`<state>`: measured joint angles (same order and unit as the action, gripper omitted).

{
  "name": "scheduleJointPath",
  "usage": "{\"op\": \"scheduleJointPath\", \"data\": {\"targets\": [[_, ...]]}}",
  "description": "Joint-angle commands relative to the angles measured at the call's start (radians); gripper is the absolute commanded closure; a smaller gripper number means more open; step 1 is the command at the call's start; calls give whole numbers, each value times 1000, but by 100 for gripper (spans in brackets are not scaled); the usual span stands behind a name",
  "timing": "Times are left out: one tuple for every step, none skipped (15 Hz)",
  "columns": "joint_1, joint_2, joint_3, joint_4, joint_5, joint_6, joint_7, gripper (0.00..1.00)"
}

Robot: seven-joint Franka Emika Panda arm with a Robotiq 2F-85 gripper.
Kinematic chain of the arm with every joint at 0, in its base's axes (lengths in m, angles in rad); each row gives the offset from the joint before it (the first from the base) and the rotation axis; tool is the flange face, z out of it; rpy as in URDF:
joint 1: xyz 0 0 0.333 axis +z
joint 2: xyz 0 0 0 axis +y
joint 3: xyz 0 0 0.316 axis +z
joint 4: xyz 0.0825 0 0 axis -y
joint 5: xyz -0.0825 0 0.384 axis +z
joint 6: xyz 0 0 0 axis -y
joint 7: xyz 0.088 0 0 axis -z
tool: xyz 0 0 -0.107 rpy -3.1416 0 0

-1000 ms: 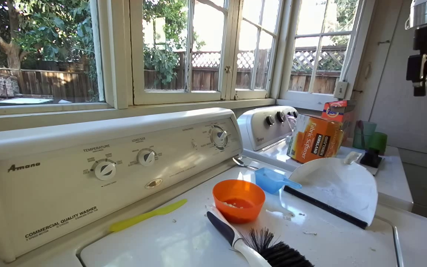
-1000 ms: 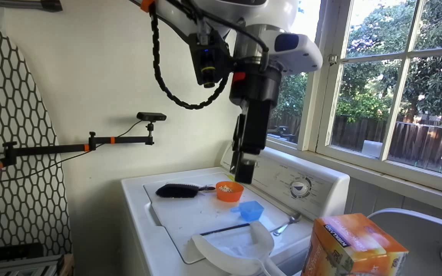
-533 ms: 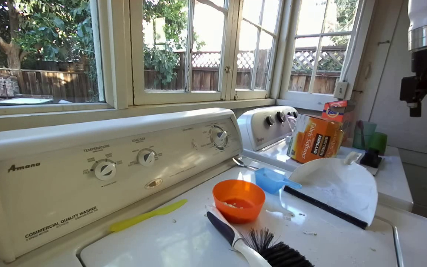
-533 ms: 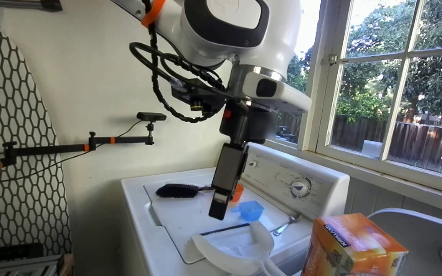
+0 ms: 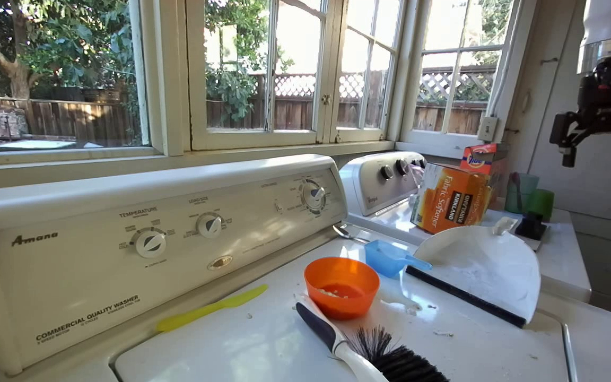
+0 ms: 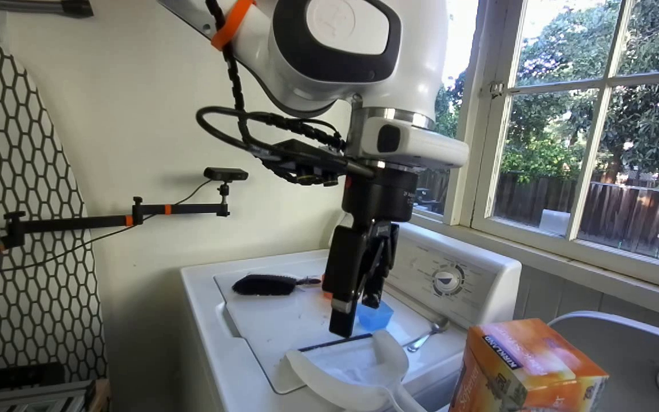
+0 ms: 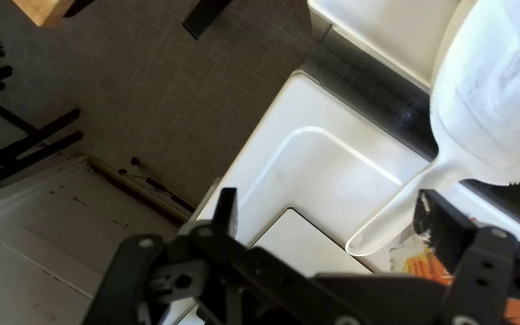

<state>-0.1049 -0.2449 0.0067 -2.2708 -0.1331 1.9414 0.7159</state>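
Your hand [image 5: 596, 158] points down, spread wide, near one dustpan [image 5: 488, 265] jutting over the edge of the washer [image 5: 220, 345], where one bowl [image 5: 345, 309], one scoop [image 5: 385, 259] and one brush [image 5: 345, 349] also lie.

**Open air above, clutter below**

The hand [image 5: 597, 157], fingers [image 7: 227, 210] spread, hangs in free air. Below, the dustpan [image 5: 480, 270] bridges the dark gap [image 7: 368, 89] between washer [image 5: 220, 339] and neighbouring machine [image 7: 323, 180], its handle [image 7: 388, 222] showing between the fingers in the wrist view. The softener box [image 5: 446, 201] rises near the dustpan. On the washer, scoop [image 5: 385, 259], bowl [image 5: 343, 306] and brush [image 5: 358, 364] crowd together; a flat lane [image 5: 263, 339] runs between brush and yellow knife [image 5: 212, 308]. The control panel [image 5: 252, 220] walls the washer's back edge.
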Motion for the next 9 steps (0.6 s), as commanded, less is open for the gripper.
{"op": "scheduleJointPath", "data": {"targets": [[-13,3,-6,-81,59,154,142,0],[-14,5,-5,-100,60,193,176,0],[-16,7,-6,-122,61,242,202,0],[-19,11,-5,-140,58,282,231,0],[-22,15,-6,-158,57,327,257,0],[-25,19,-4,-174,47,368,285,0],[-27,23,-4,-187,45,405,305,0],[-29,29,-4,-199,41,439,323,0],[-31,35,-3,-209,37,471,341,0]]}}
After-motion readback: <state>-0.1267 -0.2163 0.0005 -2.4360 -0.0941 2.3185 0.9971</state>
